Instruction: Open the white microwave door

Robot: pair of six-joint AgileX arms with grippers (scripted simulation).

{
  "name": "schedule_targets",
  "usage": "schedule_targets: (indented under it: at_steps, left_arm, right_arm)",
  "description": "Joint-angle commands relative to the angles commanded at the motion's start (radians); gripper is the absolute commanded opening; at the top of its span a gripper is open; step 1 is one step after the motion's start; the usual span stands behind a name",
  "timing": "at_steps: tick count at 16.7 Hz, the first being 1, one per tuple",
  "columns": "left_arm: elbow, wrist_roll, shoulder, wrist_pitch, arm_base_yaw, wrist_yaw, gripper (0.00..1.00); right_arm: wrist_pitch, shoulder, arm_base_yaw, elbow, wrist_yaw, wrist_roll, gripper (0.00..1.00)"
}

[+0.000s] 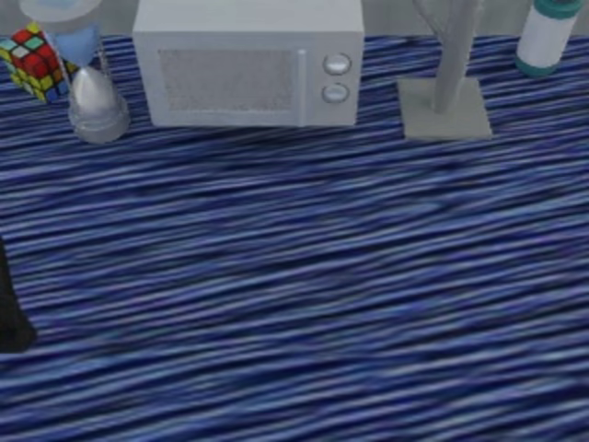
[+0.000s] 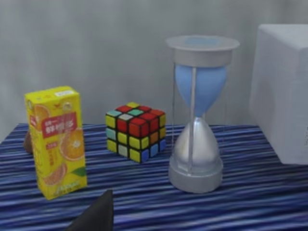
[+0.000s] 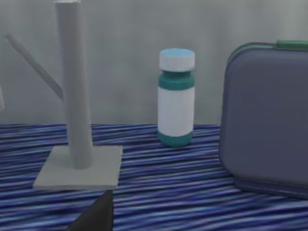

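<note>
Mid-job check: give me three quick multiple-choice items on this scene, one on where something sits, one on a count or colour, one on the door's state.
1. Where does the hourglass stand relative to the white microwave?
A. At its left, top view
B. At its right
C. On top of it

2. How many round knobs show on the microwave's right panel?
A. One
B. Two
C. Four

3. What state is the door in?
A. Swung wide open
B. Removed
C. Closed flat against the front

Answers: 1 A, the hourglass stands between the puzzle cube and the microwave. 2 B, two silver knobs sit one above the other. 3 C, the mesh window lies flush, with no gap showing. The left arm sits at the table's left edge; the right arm is out of the top view.
</note>
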Motion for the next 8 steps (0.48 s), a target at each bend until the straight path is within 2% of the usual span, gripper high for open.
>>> schedule_targets:
  at_steps: [4,8]
  left_arm:
    - [0.017,0.001,0.018,-0.015,-0.005,-0.002,1.00]
    - [0.140,-0.001,0.143,-0.110,-0.040,-0.019,1.00]
  right_arm:
    - [0.000,0.000,0.000,0.000,0.000,0.000,1.00]
    - [0.000,0.000,0.000,0.000,0.000,0.000,1.00]
